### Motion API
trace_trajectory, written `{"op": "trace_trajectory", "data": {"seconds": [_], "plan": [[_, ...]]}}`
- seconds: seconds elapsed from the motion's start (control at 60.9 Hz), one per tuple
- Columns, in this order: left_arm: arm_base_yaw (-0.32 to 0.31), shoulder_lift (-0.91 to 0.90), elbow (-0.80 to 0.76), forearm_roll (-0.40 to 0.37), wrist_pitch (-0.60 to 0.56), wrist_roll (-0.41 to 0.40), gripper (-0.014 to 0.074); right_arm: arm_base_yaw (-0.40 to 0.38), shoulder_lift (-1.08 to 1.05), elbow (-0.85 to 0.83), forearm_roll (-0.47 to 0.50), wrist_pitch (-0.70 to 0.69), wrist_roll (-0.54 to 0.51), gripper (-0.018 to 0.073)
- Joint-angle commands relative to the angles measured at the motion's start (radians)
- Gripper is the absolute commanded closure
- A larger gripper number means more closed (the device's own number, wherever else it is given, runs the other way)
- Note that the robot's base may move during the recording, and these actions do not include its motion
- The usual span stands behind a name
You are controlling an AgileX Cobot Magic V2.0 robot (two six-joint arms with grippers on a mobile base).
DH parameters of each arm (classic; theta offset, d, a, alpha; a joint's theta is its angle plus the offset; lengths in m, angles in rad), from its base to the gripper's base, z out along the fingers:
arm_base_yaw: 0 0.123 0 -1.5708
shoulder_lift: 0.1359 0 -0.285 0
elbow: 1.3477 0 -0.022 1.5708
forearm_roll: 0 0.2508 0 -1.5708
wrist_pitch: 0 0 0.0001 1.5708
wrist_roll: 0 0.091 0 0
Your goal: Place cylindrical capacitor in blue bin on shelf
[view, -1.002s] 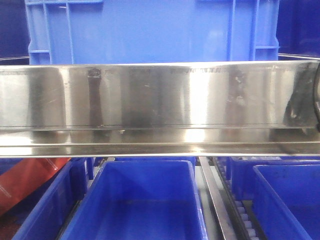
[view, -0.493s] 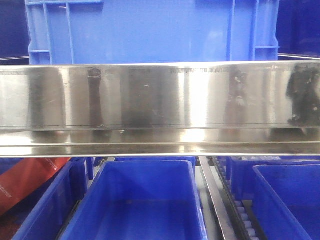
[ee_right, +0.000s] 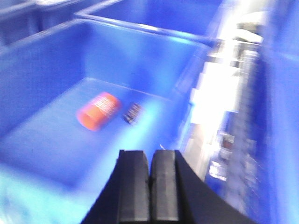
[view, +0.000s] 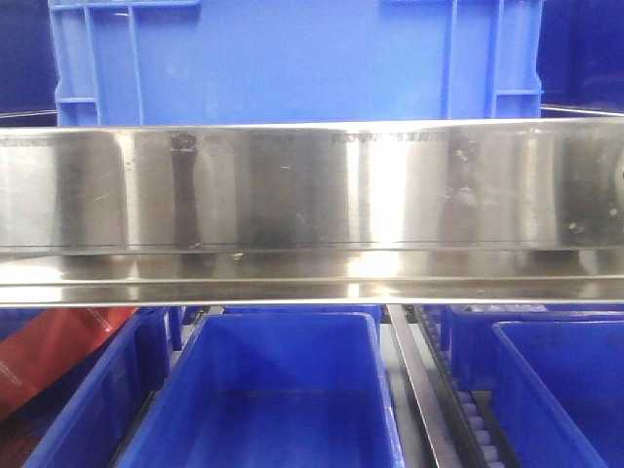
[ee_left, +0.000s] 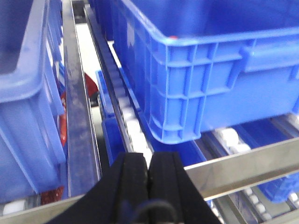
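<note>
The shelf's shiny steel front rail (view: 312, 195) spans the front view; neither gripper shows there. In the right wrist view, a blue bin (ee_right: 51, 144) holds a small dark striped cylinder (ee_right: 132, 113), which looks like the capacitor, lying beside an orange cylinder (ee_right: 98, 111). My right gripper (ee_right: 150, 156) is shut and empty, above the bin's near edge and apart from both. My left gripper (ee_left: 148, 161) is shut and empty, over a steel rail (ee_left: 243, 168) of the shelf, below a large blue crate (ee_left: 210, 70).
A large blue crate (view: 292, 58) stands on the upper tier. Blue bins (view: 283, 390) sit side by side on the lower tier, with a red object (view: 49, 356) in the left one. Roller tracks (ee_left: 126, 112) run between the bins.
A dark shape at the right end of the rail in the front view has gone from view. The rest of the front view is unchanged.
</note>
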Motion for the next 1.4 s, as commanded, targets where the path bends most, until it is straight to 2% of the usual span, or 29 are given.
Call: {"op": "trace_trajectory", "data": {"seconds": [0.0,0.279,0.493,0.706,1.379], "plan": [[0.002,-0.007,-0.001,-0.009,-0.033,-0.006,0.0708,-0.007,-0.119,0.124,-0.003,-0.076,0.001,0.0693],[0.002,-0.007,-0.001,-0.003,-0.056,-0.006,0.0708,-0.007,-0.486,0.56,-0.003,-0.234,0.001,0.0693],[0.002,-0.007,-0.001,-0.003,-0.056,-0.006,0.0708,-0.007,-0.715,0.735,-0.003,-0.269,0.001,0.0693],[0.002,-0.007,-0.001,-0.002,-0.054,-0.006,0.0708,-0.007,-0.82,0.781,-0.003,-0.285,0.001,0.0693],[0.002,-0.007,-0.001,-0.002,-0.059,-0.006,0.0708,-0.007,-0.82,0.781,-0.003,-0.293,0.001,0.0693]]}}
